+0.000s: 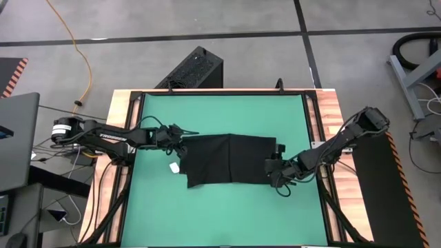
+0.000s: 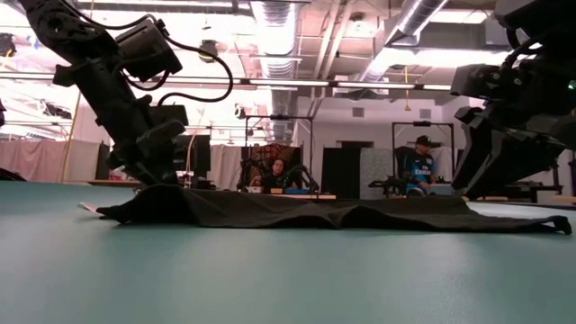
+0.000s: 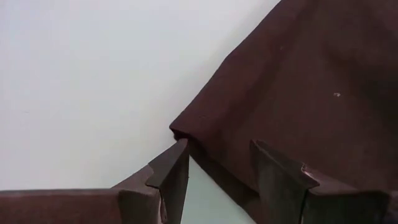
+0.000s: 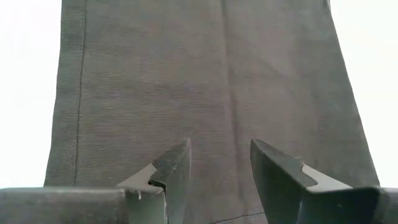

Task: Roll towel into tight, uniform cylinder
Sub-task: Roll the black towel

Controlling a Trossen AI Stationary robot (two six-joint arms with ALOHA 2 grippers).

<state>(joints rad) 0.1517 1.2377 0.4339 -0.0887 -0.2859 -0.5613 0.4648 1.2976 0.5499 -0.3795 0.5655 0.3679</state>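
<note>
Fingers, left wrist view: left gripper spread, straddling a corner of the towel, gripping nothing.
Fingers, right wrist view: right gripper spread over the towel's edge, not clenched.
High view: towel flat at frame centre on green mat; grippers at its left and right ends.
Low view: towel lies low across mid-frame.

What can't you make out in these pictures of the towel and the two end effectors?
- Whether the left end effector pinches the towel corner: left wrist view shows cloth between open fingers, contact unclear.
- Right end effector over the towel's edge: right wrist view cuts off that edge.
- The white tag: too small in the high view to read.
- The towel's layers: low view shows only a flat, dark profile.
</note>
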